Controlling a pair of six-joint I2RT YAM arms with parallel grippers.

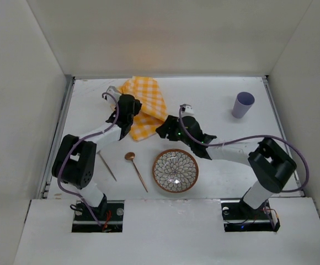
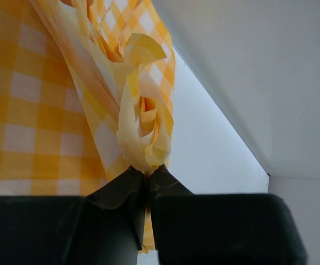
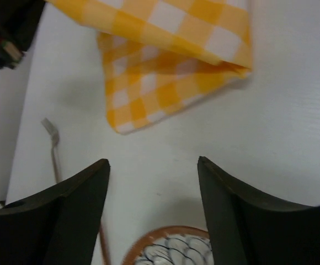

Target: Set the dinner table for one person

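Dinner table [image 1: 220,99], flat, plain white, rectangular.

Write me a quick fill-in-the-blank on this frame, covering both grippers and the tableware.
1. The left gripper is ___ on the checked cloth.
2. The right gripper hangs over the table with its jaws ___, holding nothing.
3. In the top view, the spoon lies to the ___ of the bowl.

Missing words: shut; open; left.

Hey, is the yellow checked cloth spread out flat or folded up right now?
Folded and bunched, not flat. The yellow checked cloth is doubled over itself, and the left hand pinches a crumpled edge of it.
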